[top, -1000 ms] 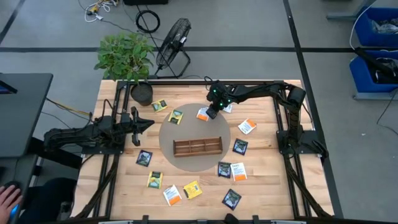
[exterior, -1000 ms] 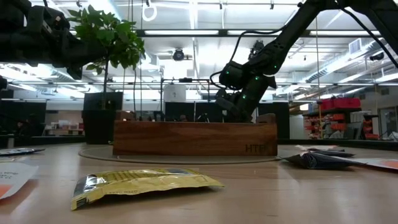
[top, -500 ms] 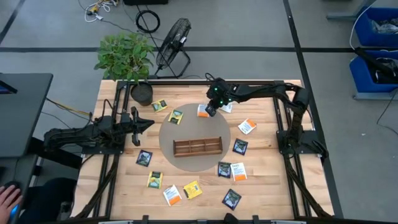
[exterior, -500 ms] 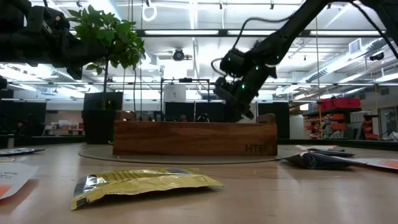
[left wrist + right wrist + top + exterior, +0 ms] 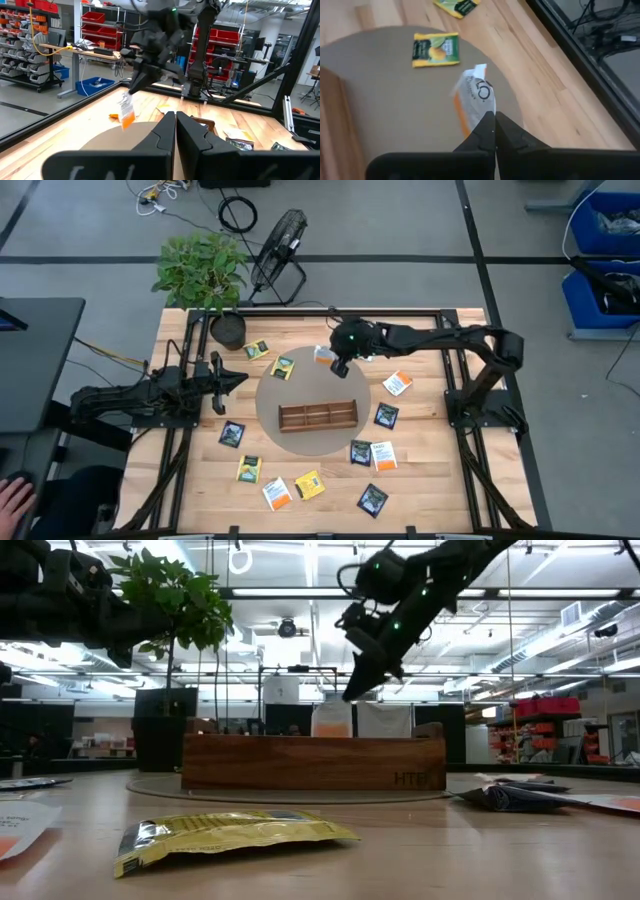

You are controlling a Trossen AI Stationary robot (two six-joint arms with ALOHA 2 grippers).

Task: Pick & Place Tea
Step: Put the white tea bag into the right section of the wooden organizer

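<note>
Sachet in hand: one white-and-orange tea sachet hangs pinched by a top corner between the closed fingers of the right gripper, clear of the table surface and above the far edge of the round grey mat. The low view shows it dangling behind the wooden tray, its lower edge about level with the tray's rim.

Step assessed: lift complete, carry to the tray under way. The next move calls for travel toward the tray, which lies on the mat nearer the front of the table, then a descent over one compartment before release. Because the sachet hangs loose from a corner, it may swing or catch on a divider; a slow lowering looks prudent.

Other sachets lie scattered on the wooden table: a yellow sachet on the mat just beside the gripper, with white-and-orange, black and yellow ones around the tray on all sides. None lies between gripper and tray, so the path appears open.

The left gripper waits at the table's left side, fingers closed and holding nothing, its fingertips close to the mat's left edge.
</note>
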